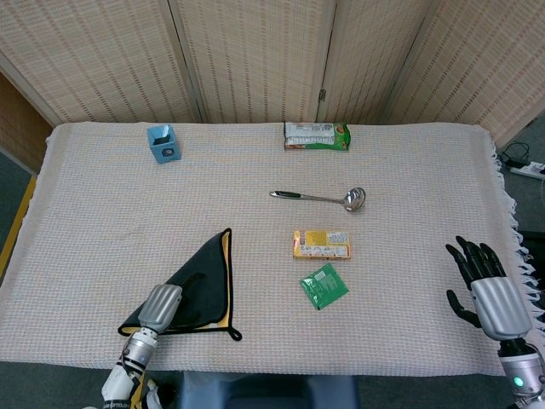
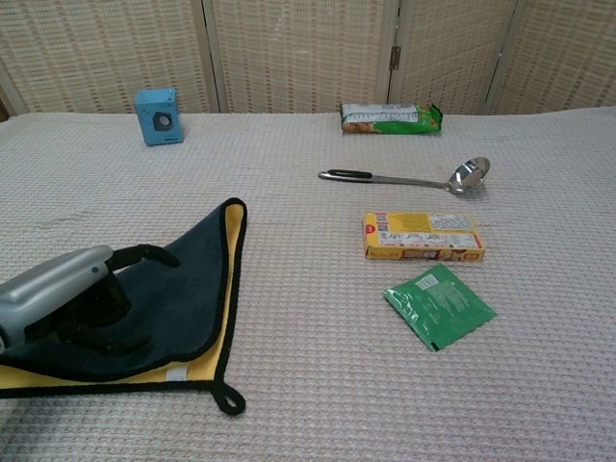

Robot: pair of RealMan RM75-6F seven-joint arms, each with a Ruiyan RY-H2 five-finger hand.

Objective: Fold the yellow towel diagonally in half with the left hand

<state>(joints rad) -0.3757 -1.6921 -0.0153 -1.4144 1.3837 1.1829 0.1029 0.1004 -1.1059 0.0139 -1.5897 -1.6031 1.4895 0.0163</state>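
The towel (image 1: 207,274) lies folded into a triangle near the table's front left, dark grey side up, with yellow showing along its right and front edges (image 2: 197,371). A black loop sticks out at its front corner. My left hand (image 1: 161,305) rests on the towel's front left part, fingers spread over the dark cloth (image 2: 183,289); in the chest view the left hand (image 2: 65,300) lies low, one finger arched above the fabric. My right hand (image 1: 485,285) hovers open at the far right edge, holding nothing.
A yellow box (image 1: 322,244) and a green sachet (image 1: 324,285) lie right of the towel. A metal ladle (image 1: 319,198) sits mid-table. A green snack pack (image 1: 317,135) and a blue box (image 1: 162,142) stand at the back. The table's front edge runs just below the towel.
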